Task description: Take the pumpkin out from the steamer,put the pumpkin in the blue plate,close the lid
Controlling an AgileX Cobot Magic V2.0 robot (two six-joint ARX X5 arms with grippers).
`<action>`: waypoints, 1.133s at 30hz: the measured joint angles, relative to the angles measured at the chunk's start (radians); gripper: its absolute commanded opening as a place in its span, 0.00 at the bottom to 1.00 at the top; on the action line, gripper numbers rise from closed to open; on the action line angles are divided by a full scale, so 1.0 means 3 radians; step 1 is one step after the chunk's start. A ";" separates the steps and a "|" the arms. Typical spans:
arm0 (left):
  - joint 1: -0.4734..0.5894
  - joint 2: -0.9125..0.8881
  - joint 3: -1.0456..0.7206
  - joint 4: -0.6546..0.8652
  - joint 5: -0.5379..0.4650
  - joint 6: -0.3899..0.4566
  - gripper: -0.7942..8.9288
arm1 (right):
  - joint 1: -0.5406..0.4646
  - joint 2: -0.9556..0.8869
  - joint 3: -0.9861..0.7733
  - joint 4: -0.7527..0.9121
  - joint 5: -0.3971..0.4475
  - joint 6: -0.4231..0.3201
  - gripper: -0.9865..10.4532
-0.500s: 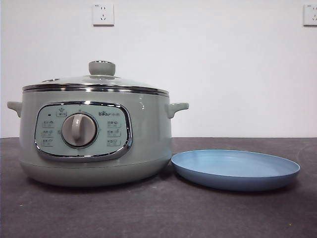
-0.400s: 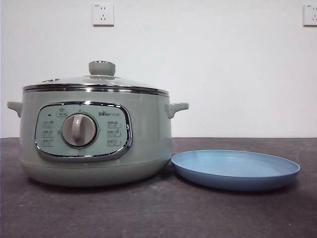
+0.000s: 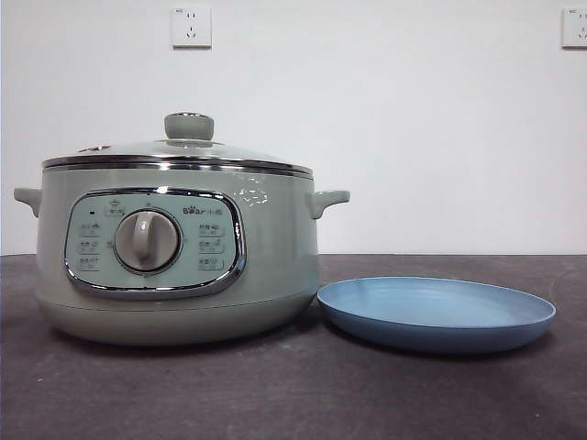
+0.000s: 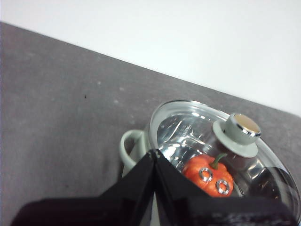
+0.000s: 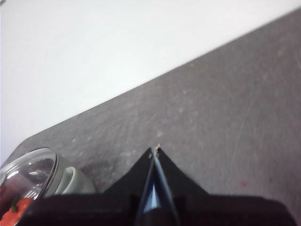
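Observation:
The sage-green steamer (image 3: pixel 174 257) stands on the left of the table with its glass lid (image 3: pixel 179 151) on and the green knob (image 3: pixel 189 126) on top. The blue plate (image 3: pixel 436 313) lies empty to its right. In the left wrist view the pumpkin (image 4: pixel 207 173) shows through the lid (image 4: pixel 188 127), inside the pot. My left gripper (image 4: pixel 154 153) is shut and empty, held back in front of the pot. My right gripper (image 5: pixel 155 149) is shut and empty over bare table; the lid's edge (image 5: pixel 28 172) and the pumpkin (image 5: pixel 14 214) show at the corner.
The dark grey table (image 3: pixel 293 394) meets a white wall with two sockets (image 3: pixel 191 27). No arm shows in the front view.

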 measured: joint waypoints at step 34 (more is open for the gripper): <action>-0.1002 0.2196 0.1807 -0.0088 0.0290 0.0591 0.47 | 0.0128 0.1366 0.1208 -0.0197 -0.0521 -0.0562 0.47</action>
